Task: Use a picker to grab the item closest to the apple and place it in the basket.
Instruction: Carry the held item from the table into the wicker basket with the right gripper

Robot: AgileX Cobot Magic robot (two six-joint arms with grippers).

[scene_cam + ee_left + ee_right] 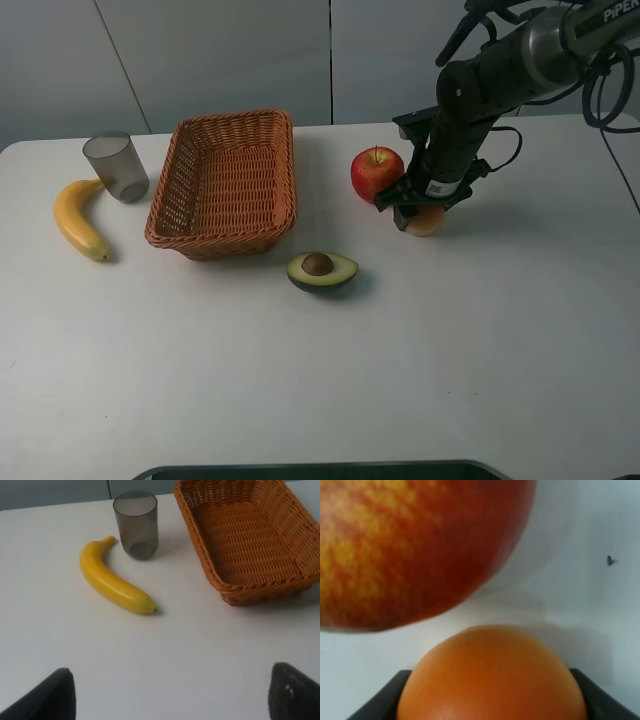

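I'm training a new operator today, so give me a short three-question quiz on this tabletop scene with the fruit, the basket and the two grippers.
1. True or false: the avocado half lies with its pit facing up.
2. What is the right gripper closed on? A the avocado half, B the orange, C nothing.
3. Fill in: the left gripper is ____ (open or shut).
Key: 1 true; 2 B; 3 open.
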